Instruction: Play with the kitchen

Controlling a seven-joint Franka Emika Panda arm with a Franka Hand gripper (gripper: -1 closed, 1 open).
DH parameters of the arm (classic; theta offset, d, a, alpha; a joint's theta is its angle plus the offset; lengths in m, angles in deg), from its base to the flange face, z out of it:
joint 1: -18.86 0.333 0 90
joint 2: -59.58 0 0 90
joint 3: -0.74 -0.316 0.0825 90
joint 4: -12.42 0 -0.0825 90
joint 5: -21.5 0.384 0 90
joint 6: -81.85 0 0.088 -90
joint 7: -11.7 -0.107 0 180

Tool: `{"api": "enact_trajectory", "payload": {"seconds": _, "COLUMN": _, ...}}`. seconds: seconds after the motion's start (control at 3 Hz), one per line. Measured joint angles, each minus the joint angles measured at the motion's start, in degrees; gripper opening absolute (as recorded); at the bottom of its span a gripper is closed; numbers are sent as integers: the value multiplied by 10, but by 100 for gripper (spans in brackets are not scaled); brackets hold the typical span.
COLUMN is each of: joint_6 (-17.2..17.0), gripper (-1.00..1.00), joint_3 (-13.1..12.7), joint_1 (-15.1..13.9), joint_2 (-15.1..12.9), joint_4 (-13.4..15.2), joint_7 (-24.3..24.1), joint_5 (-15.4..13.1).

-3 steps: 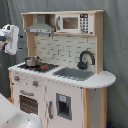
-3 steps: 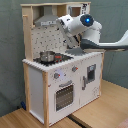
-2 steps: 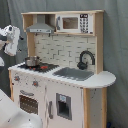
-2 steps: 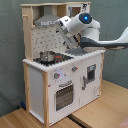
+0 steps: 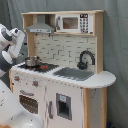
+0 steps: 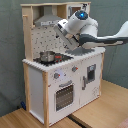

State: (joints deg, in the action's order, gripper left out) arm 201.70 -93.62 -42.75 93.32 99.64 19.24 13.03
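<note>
The kitchen (image 5: 65, 85) is a tall white and light-wood toy with a grey hood (image 5: 40, 27), a tiled back, a microwave (image 5: 75, 22), a black-red hob (image 5: 42, 66), a grey sink (image 5: 75, 74) and a black faucet (image 5: 85, 59). A small metal pot (image 5: 32, 61) stands on the hob. The oven door (image 6: 64, 95) is closed. My gripper (image 6: 69, 43) hangs in front of the kitchen, higher than the pot (image 6: 47, 56). In the first exterior view the arm's end (image 5: 14, 42) sits at the kitchen's left side, level with the tiled back.
A grey curtain (image 5: 115, 45) hangs behind the kitchen. The kitchen stands on a wooden table (image 6: 100, 107). My white arm link (image 6: 107, 37) reaches in from the second exterior view's right. The arm's white base (image 5: 15, 112) fills the first exterior view's lower left.
The arm's end has shifted slightly toward the kitchen and a little lower. The pot and the oven door have not moved.
</note>
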Motion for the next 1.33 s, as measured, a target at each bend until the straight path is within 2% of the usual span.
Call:
{"api": "enact_trajectory", "payload": {"seconds": 0.33, "joint_6": -18, "gripper": 100, "joint_3": -38, "joint_1": -28, "joint_2": -28, "joint_4": 0, "joint_7": 26, "joint_5": 11}}
{"api": "enact_trajectory", "payload": {"seconds": 0.67, "joint_6": -23, "gripper": 100, "joint_3": -81, "joint_1": -64, "joint_2": -43, "joint_4": -1, "joint_7": 53, "joint_5": 27}}
{"api": "enact_trajectory", "payload": {"seconds": 1.0, "joint_6": -32, "gripper": 100, "joint_3": -114, "joint_1": -105, "joint_2": -43, "joint_4": -10, "joint_7": 87, "joint_5": 51}}
{"api": "enact_trajectory", "payload": {"seconds": 1.33, "joint_6": -55, "gripper": 100, "joint_3": -138, "joint_1": -143, "joint_2": -43, "joint_4": -28, "joint_7": 121, "joint_5": 67}}
